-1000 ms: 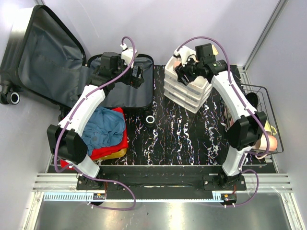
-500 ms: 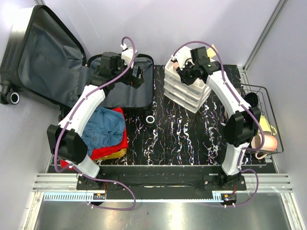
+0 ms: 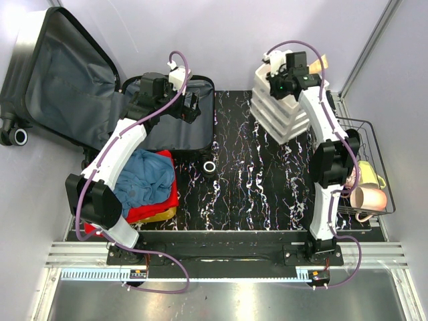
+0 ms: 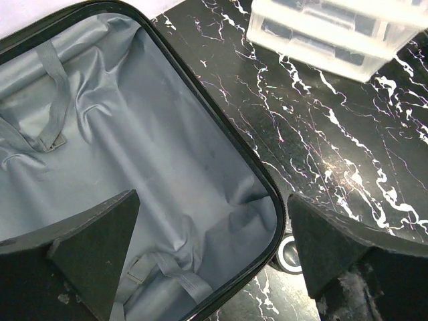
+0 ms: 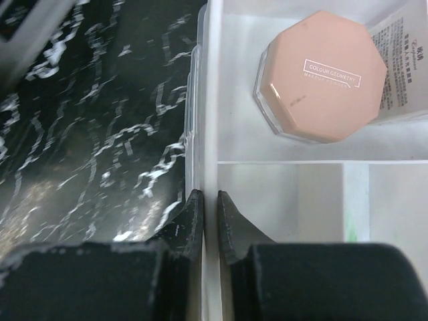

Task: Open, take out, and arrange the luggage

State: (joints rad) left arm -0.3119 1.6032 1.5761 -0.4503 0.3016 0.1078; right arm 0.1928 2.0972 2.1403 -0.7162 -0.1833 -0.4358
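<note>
In the top view, the luggage (image 3: 100, 87) lies open at the upper left: its lid leans back against the wall and its base rests on the marbled table (image 3: 247, 187). The left gripper (image 3: 189, 107) hangs over the base, while the right gripper (image 3: 284, 83) sits on the white organizer (image 3: 287, 117) at the upper right. A pile of clothes (image 3: 147, 184) lies at the lower left, a small ring (image 3: 209, 166) is just beside the luggage, and a wire basket (image 3: 364, 144) stands at the right edge.

In the left wrist view, the left gripper (image 4: 212, 200) has its jaws spread wide with nothing between them, above the luggage's (image 4: 134, 154) grey lining. The white organizer (image 4: 328, 33) is at the upper right.

In the right wrist view, the right gripper (image 5: 208, 204) pinches the white organizer's (image 5: 211, 100) thin wall. A peach octagonal jar (image 5: 321, 73) sits in the upper compartment.
</note>
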